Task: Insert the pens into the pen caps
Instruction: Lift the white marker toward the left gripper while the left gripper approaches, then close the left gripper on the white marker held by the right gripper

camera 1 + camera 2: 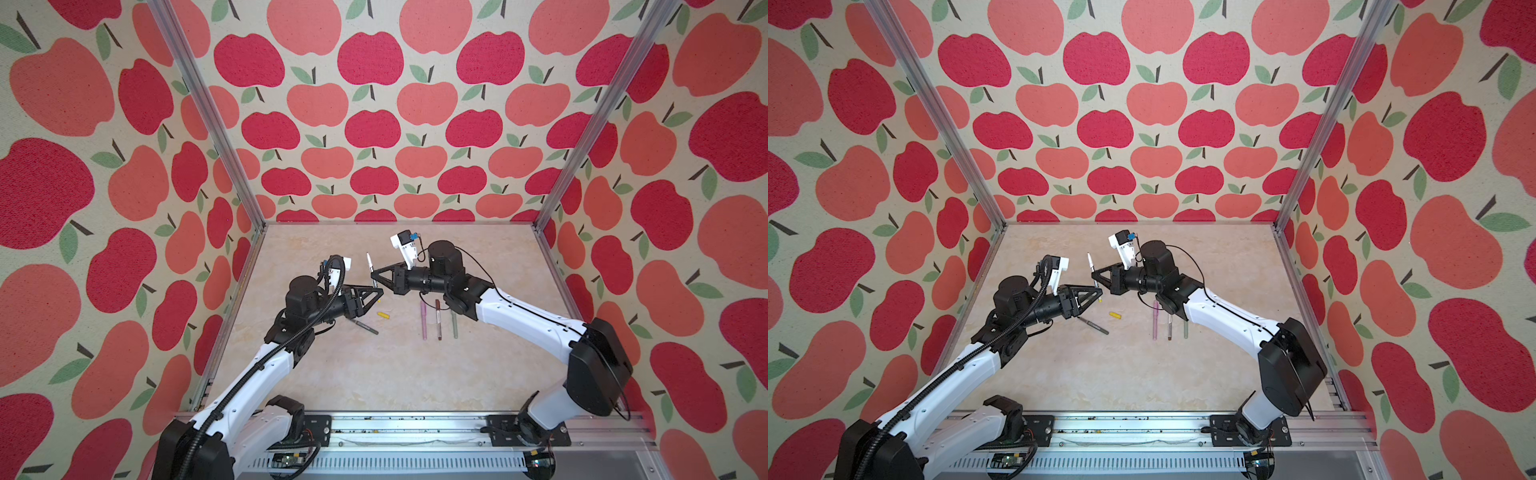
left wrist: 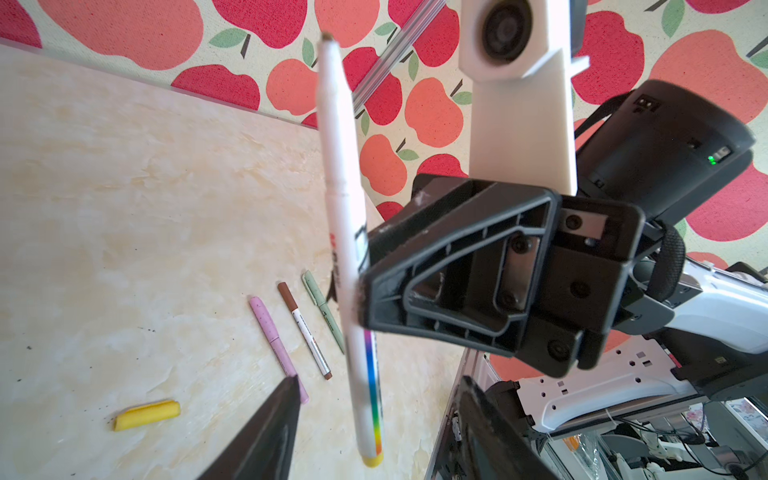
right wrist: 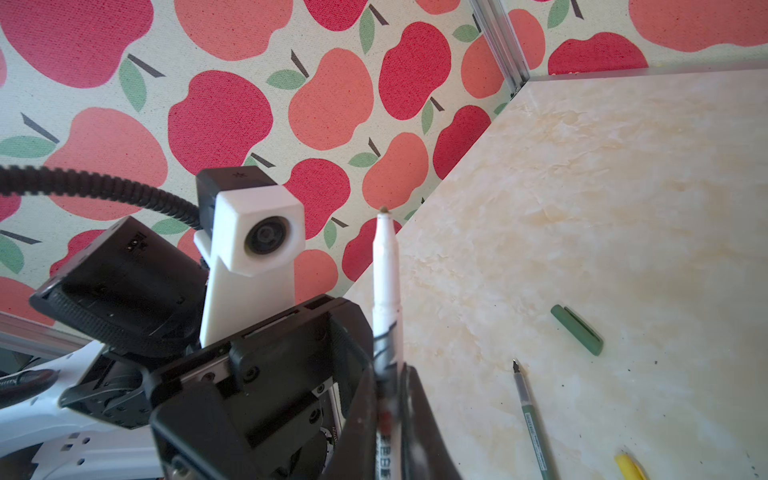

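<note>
The right jaws are clamped on the white-and-yellow pen (image 1: pixel 369 262), holding it near upright above the table (image 1: pixel 374 374), tip up; the left jaws stand apart on either side of its yellow lower end; the yellow cap (image 1: pixel 384 316) lies on the table nearby.

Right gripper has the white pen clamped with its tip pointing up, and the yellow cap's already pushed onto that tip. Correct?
Not quite. The right gripper is shut on the white pen, tip up, but the tip is bare. The yellow cap lies on the table, apart from the pen, as the left wrist view shows.
</note>
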`<state>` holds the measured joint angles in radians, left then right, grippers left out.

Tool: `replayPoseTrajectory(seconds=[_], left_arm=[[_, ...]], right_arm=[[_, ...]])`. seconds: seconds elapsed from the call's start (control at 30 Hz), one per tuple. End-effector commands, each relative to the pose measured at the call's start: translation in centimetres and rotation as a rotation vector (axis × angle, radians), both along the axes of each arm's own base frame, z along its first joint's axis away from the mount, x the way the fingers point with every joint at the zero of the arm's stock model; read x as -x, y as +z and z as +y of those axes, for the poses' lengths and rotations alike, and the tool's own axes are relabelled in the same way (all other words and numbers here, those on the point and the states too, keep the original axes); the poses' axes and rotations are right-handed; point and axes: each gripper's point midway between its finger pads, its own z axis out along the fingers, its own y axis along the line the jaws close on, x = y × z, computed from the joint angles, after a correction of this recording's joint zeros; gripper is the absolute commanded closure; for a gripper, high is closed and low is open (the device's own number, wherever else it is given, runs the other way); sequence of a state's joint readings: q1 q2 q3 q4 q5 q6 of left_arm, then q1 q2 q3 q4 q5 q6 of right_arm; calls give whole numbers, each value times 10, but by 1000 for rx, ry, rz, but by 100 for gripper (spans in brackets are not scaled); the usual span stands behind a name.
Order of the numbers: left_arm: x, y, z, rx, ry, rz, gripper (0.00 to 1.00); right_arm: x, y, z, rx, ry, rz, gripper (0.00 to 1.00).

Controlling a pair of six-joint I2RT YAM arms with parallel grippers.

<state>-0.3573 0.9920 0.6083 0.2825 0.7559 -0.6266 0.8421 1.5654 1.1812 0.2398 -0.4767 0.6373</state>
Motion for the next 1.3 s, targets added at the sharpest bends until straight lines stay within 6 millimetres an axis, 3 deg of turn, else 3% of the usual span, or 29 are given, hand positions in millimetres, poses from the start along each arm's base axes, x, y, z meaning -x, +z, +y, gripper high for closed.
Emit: replayPoseTrajectory(seconds=[0.0, 0.87, 1.13, 1.27], left_arm=[[-4, 8, -2, 20, 5, -37, 46], [-14, 6, 3, -14, 58, -29, 98], [-12, 0, 19, -78, 121, -12, 100], [-9, -12, 39, -149, 204, 42, 100]], right_arm=[[2, 10, 1, -45, 17, -4, 97], [1, 6, 0, -26, 12, -15, 96], [-5, 4, -8, 22, -45, -16, 74], [-17, -12, -20, 101, -155, 36, 63]])
